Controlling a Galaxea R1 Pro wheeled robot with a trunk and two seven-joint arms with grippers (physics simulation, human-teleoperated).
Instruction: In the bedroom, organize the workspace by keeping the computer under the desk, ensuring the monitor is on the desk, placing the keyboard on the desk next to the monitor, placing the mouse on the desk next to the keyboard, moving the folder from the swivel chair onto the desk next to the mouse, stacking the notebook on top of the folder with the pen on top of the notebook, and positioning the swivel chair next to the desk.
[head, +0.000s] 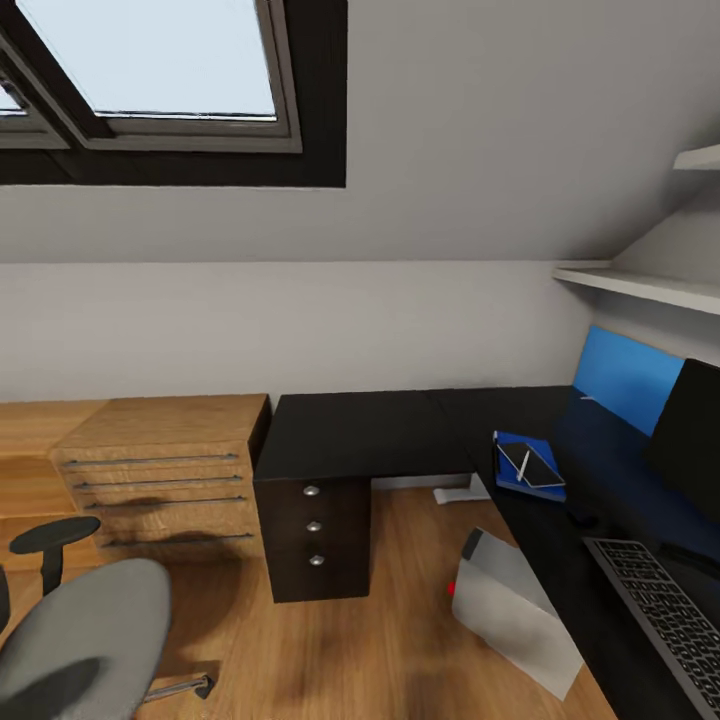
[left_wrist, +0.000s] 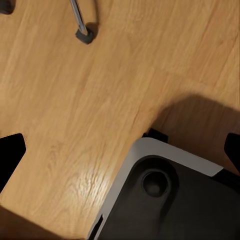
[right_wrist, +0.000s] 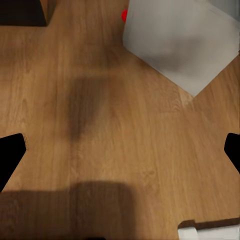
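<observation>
The black L-shaped desk (head: 350, 430) runs along the wall and down the right side. On it lie the blue folder (head: 512, 446), the notebook (head: 541, 470) on the folder, and the white pen (head: 523, 462) on the notebook. Nearer me are the small mouse (head: 581, 518), the keyboard (head: 660, 610) and the monitor (head: 690, 440). The grey computer (head: 510, 610) (right_wrist: 175, 45) stands tilted on the floor at the desk's edge. The swivel chair (head: 80, 640) is at the lower left. My left gripper (left_wrist: 120, 152) and right gripper (right_wrist: 120, 152) hang open over the floor, holding nothing.
A light wooden drawer cabinet (head: 160, 480) stands left of the desk's dark drawer unit (head: 315, 530) (right_wrist: 22, 12). A blue panel (head: 625, 375) and white shelves (head: 640, 285) are on the right wall. A chair caster (left_wrist: 83, 34) and my own base (left_wrist: 165, 200) show below the left gripper.
</observation>
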